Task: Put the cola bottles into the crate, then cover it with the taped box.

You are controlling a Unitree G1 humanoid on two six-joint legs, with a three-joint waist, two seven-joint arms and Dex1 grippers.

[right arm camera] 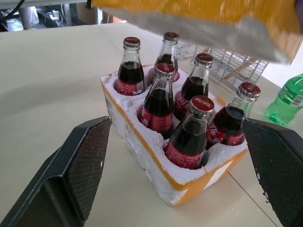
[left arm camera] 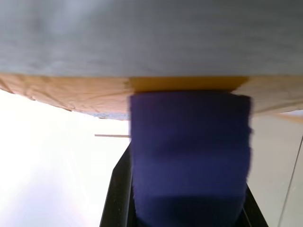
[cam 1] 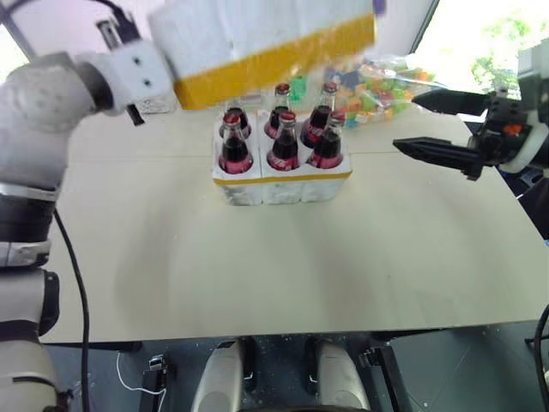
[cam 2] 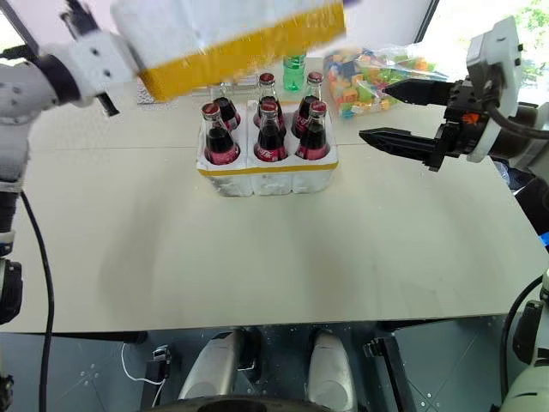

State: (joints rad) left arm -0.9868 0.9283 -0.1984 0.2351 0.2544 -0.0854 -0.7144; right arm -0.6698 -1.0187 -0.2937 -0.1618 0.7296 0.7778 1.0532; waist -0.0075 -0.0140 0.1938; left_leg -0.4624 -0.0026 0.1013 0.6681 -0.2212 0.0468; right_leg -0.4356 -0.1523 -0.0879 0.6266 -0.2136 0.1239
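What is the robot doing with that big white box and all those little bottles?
It is packing cola. All six cola bottles already stand in the wells of the crate on the table. The left hand is shut on one end of the taped box and holds it in the air, tilted, just above and behind the bottles. The right hand waits open beside the crate, holding nothing. The box is not on the crate yet.
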